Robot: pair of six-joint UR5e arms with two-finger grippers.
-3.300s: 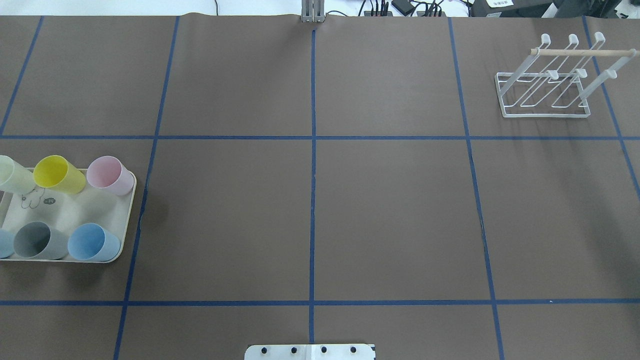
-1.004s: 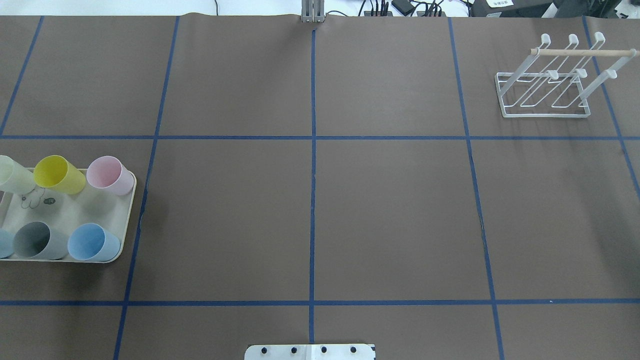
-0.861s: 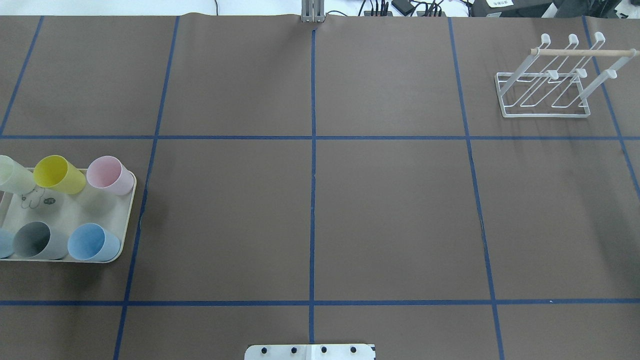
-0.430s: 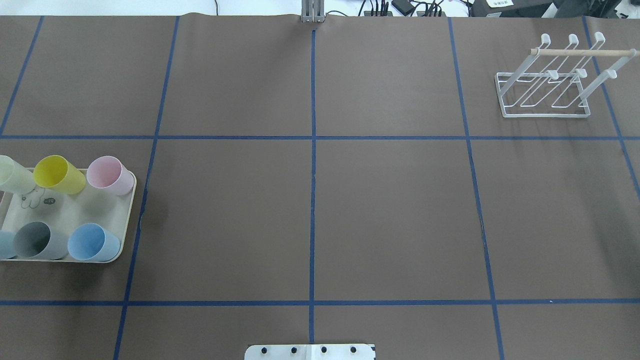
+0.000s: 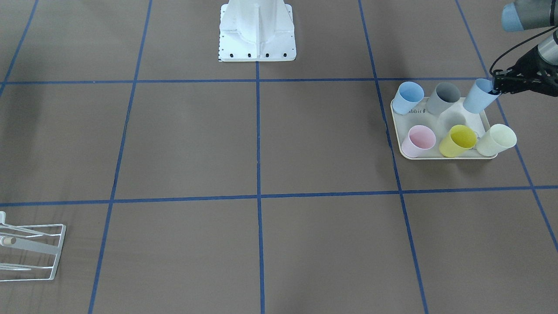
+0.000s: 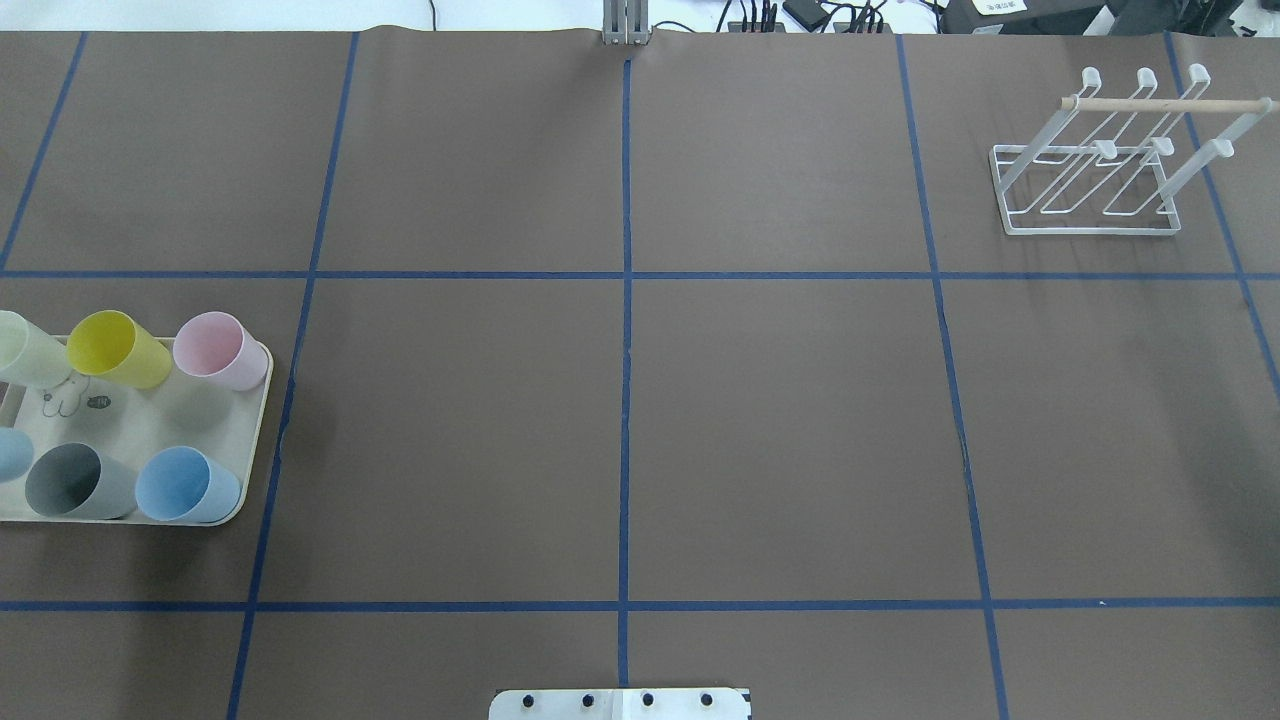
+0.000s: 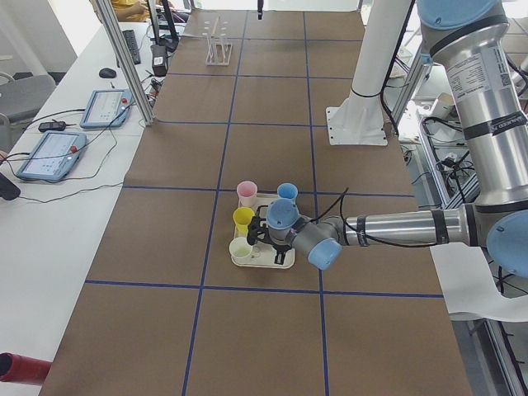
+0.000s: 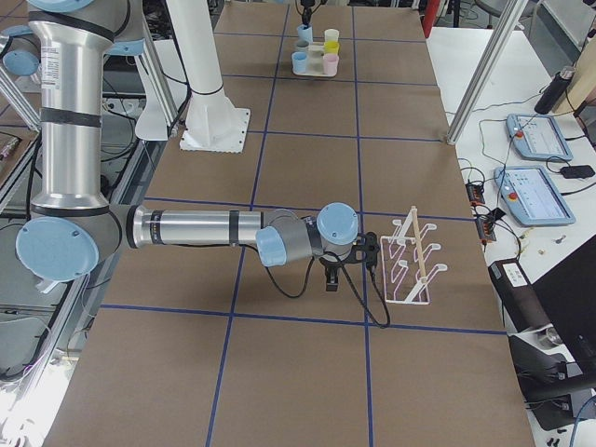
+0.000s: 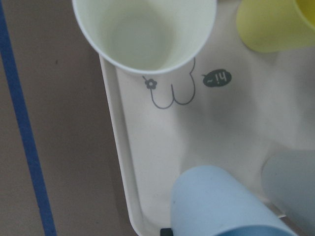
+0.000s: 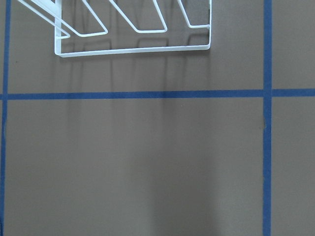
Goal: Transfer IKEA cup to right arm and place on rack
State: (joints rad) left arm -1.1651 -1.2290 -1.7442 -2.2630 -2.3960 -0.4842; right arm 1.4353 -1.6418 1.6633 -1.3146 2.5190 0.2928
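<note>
As we count them, six cups share one tray (a grey cup, a pink cup, a yellow cup, a cream cup and two blue ones), and one rack stands at the table's other end. The left gripper is clamped on the rim of the tilted blue cup, which leans over the tray's corner just beside the grey cup, mouth toward the gripper. The upright blue cup stands past the grey one. The right gripper hangs near the rack, well apart from the tilted cup; whether it is clenched or released we cannot tell.
</note>
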